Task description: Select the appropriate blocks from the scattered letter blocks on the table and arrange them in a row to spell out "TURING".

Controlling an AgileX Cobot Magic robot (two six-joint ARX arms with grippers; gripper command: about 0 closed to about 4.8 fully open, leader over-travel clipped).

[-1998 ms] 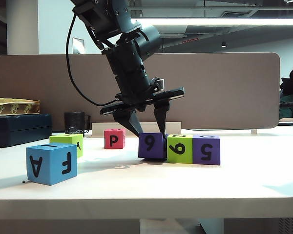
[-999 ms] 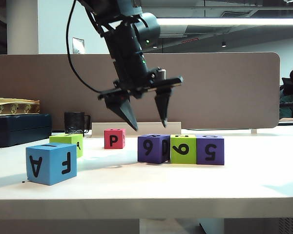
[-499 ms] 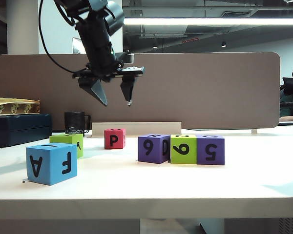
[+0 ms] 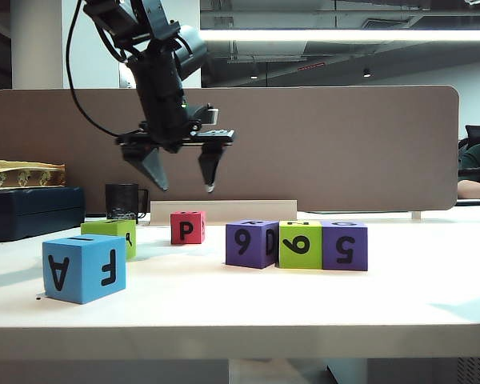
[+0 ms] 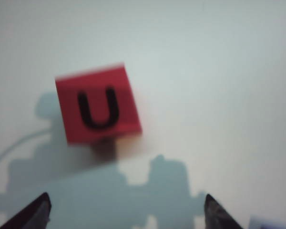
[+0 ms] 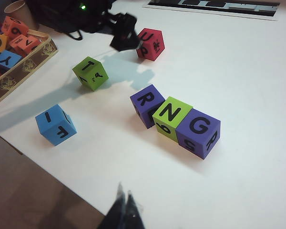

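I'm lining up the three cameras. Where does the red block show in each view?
Exterior view: the red block sits on the table toward the back, showing P, below the open left pincer.
Left wrist view: red block, U on top, ahead of the pincer tips.
Right wrist view: red block, far side, beside the left pincer.
Shared landmark: the left pincer above it.

A black mug [image 4: 122, 201] is standing before a brown-grey divider panel [image 4: 344, 144], while a yellow tray [image 4: 24, 173] of spare cubes is sitting on the white table, and a paper cup [image 6: 15, 9] is standing beside that tray.
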